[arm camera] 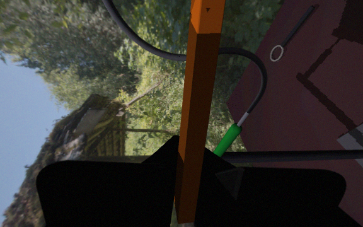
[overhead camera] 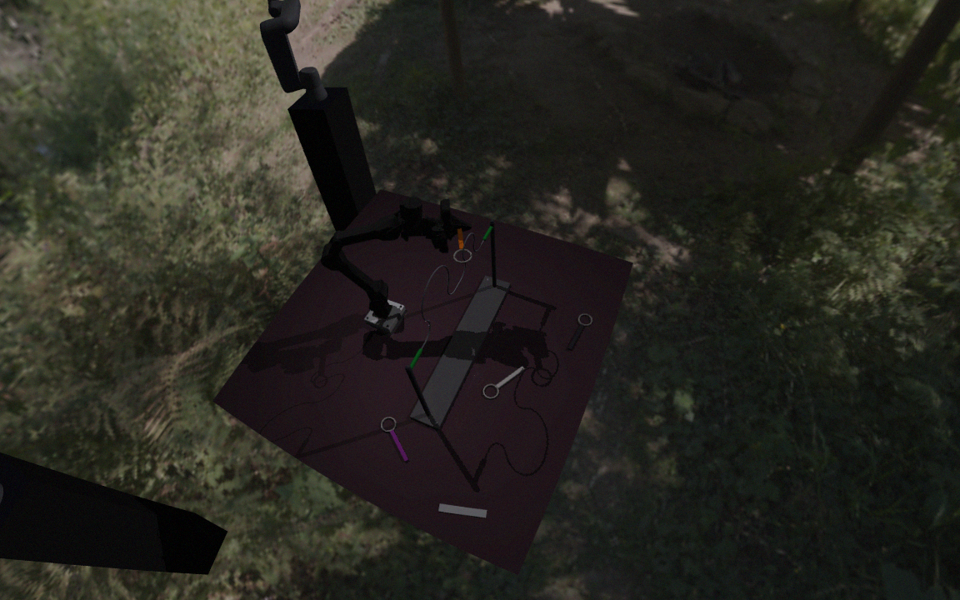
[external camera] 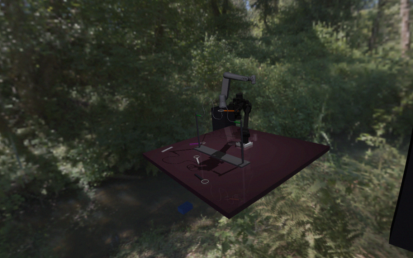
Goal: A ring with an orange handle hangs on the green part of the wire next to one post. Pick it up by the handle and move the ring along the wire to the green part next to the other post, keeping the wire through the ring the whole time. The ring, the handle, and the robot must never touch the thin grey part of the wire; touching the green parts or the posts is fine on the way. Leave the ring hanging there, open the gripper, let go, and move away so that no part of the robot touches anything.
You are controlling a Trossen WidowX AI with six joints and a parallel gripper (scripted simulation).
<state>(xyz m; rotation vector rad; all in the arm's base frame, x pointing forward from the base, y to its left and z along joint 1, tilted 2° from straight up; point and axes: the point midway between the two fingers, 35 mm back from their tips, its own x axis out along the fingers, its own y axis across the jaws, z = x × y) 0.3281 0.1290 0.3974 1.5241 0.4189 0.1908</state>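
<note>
One orange handle (overhead camera: pixel 460 238) (external camera: pixel 228 110) (arm camera: pixel 201 82) is gripped by the nearly closed gripper (overhead camera: pixel 462 226) (external camera: pixel 237 110) (arm camera: pixel 180 141). From above, the ring (overhead camera: pixel 464 262) (external camera: pixel 218 110) is held between green ends at two (overhead camera: pixel 487 232) (external camera: pixel 237 122) (arm camera: pixel 229 139) and seven o'clock (overhead camera: pixel 416 357) (external camera: pixel 198 115); hanging and release remain.

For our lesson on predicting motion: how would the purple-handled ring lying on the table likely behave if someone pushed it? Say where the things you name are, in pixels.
The purple-handled ring (overhead camera: pixel 399 445) (external camera: pixel 194 144) would probably slide or swivel rather than tip, since it lies flat. Its straight, slim handle looks stiff, so it likely wouldn't bend. The open hoop and thin handle suggest it's fairly light.
</note>
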